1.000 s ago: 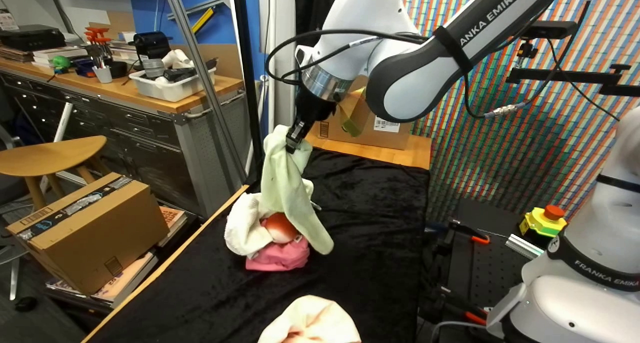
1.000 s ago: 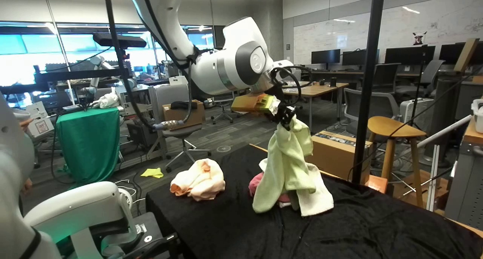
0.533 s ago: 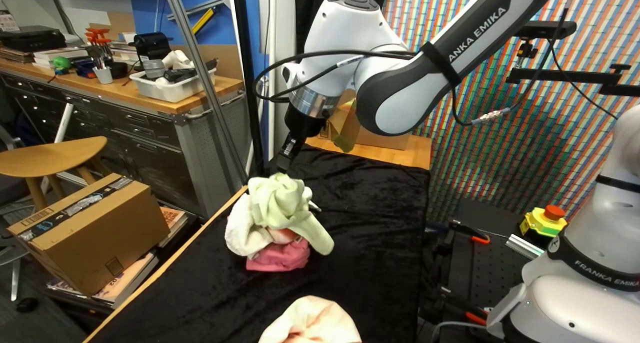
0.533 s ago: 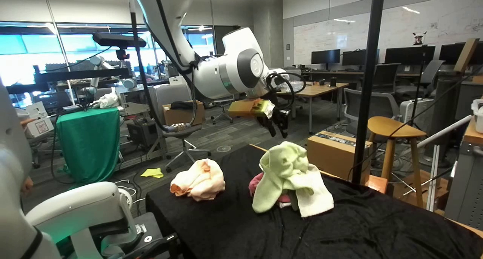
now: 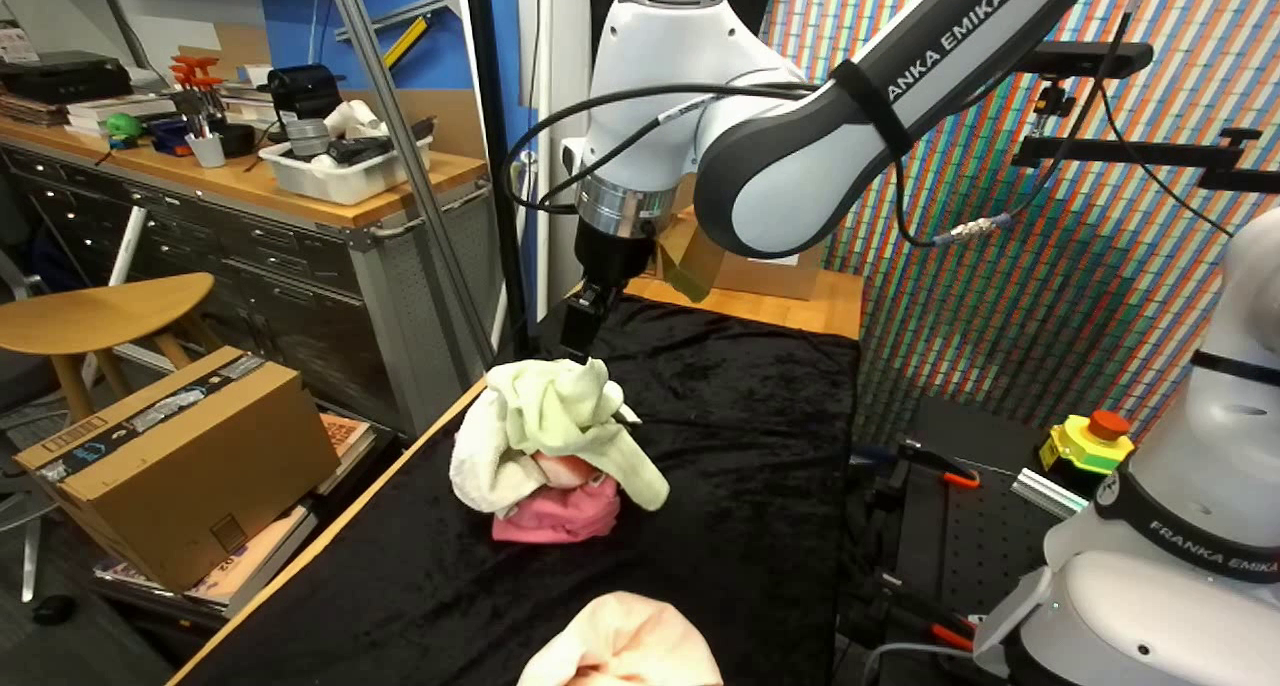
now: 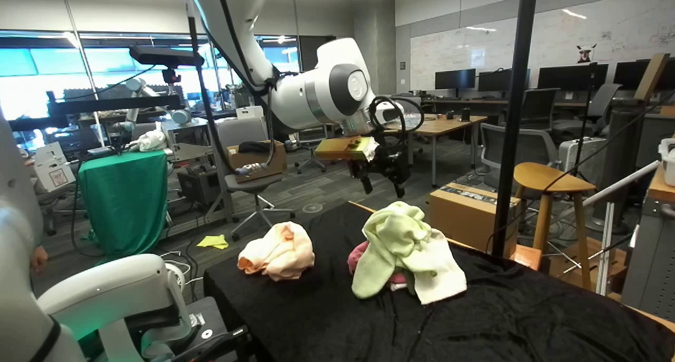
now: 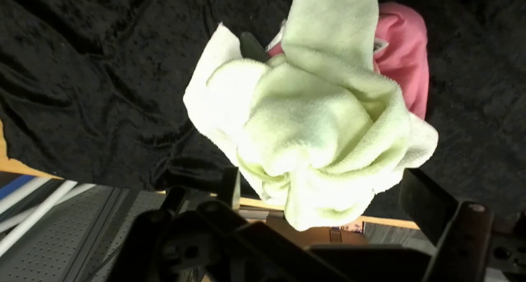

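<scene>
My gripper stands open, its two fingers spread wide, just above a heap of cloths. In the wrist view the fingers frame a crumpled pale green cloth, but an exterior view shows a small gap between fingertips and cloth. That green cloth tops the heap, one end hanging down the side. Under it lie a white cloth and a pink cloth. A reddish-orange piece peeks out between them; its shape is mostly hidden. Apart from the heap, a peach cloth lies bunched up.
Black velvety fabric covers the table. A dark upright post rises close to the table's edge, with a cardboard box beyond that edge. Another box sits behind the arm. A yellow-orange block is fixed at the wrist.
A second ago the gripper was shut on the raised green cloth. It has let go; the cloth has slumped onto the heap. The arm has come lower and the fingers have spread.
</scene>
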You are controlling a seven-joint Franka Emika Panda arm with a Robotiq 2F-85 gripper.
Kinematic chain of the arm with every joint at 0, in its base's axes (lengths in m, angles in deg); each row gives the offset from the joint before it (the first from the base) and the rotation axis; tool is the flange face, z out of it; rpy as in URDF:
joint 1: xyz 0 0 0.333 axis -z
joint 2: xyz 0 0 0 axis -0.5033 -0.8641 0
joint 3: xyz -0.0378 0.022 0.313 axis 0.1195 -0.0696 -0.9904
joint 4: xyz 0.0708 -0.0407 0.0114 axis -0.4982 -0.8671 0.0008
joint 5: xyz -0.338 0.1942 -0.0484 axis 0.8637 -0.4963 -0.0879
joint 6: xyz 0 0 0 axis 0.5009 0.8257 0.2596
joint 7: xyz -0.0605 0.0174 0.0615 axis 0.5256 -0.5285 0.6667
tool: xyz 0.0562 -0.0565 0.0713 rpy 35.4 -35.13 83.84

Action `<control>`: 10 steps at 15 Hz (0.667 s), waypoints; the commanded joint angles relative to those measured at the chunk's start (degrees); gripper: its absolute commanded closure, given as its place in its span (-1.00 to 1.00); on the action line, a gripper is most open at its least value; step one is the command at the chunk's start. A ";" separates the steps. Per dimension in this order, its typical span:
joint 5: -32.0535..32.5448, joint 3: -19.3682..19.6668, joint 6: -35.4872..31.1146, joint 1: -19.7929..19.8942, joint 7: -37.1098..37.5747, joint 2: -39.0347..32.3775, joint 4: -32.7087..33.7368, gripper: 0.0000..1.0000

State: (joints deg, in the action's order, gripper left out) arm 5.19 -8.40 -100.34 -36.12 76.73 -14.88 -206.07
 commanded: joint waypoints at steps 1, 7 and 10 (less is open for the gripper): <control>-5.72 -0.37 6.16 -2.24 -4.55 2.54 -0.82 -1.00; -7.61 -3.11 11.24 -6.09 -7.69 2.99 -3.02 -1.00; -5.37 -4.49 10.00 -8.60 -5.00 0.64 -2.93 -1.00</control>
State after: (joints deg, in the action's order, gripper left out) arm -0.79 -11.91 -90.16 -42.68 71.14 -13.62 -208.71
